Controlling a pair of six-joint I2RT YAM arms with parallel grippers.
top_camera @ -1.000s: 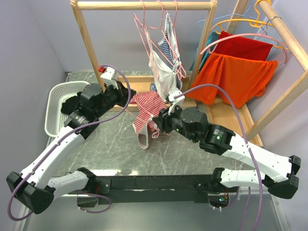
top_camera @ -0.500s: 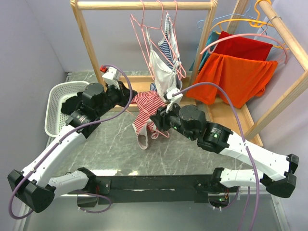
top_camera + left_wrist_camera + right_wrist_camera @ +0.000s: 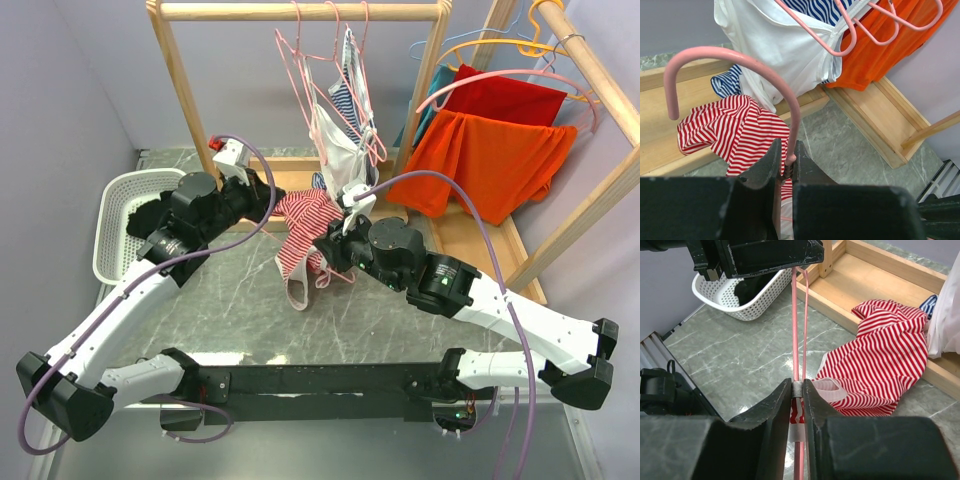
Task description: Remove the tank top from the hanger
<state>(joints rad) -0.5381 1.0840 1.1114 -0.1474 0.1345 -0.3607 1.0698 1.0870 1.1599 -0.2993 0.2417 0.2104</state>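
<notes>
1. A white basket point(image 3: 103, 235) stands at the left edge of the table point(image 3: 240, 310), toward the far corner.
2. The left gripper point(image 3: 788, 159) is well to the right of the basket. Its jaws are pressed together on the stem of a pink hanger point(image 3: 707, 50), and the hook curves up and over above the fingers.
3. The hanger's thin wires run across from the left gripper to the right one, above the table top.
4. The red-and-white striped tank top point(image 3: 880, 355) lies bunched near the middle of the far edge. Part of it rests on the base board of the wooden rack point(image 3: 300, 11) and part on the table. One pale-edged strap opening lies just beside the right fingers.
5. The right gripper point(image 3: 797, 390) is near the table's middle, its jaws closing on the tank top's pale-edged strap where it wraps the hanger's wire.
6. More pink hangers hang from the rack's top bar above the tank top. They carry a white garment point(image 3: 338, 160) and a blue-striped one.
7. An orange garment point(image 3: 495, 165) hangs from a second rack point(image 3: 590, 65) along the right edge, with a red one behind it.
</notes>
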